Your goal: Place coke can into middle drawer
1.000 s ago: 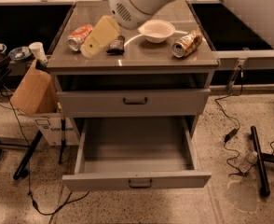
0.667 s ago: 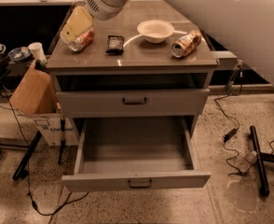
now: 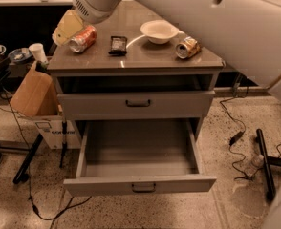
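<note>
The coke can (image 3: 82, 38), red-orange with a silver end, lies on its side at the left of the cabinet top (image 3: 140, 56). My gripper (image 3: 67, 27) hangs from the big white arm at the top's far left edge, just left of the can and higher than it. The middle drawer (image 3: 139, 183) is pulled wide open below, and its grey tray holds nothing. The upper drawer front (image 3: 136, 104) is shut.
On the cabinet top are a dark packet (image 3: 118, 45), a white bowl (image 3: 158, 31) and a gold-brown can (image 3: 187, 47) on its side. A cardboard box (image 3: 31, 92) and stand legs are at the left. Cables and a black stand leg (image 3: 264, 162) lie on the floor at the right.
My arm has swung left across the cabinet top. The gripper went from above the dark packet to the left edge, beside the coke can.
</note>
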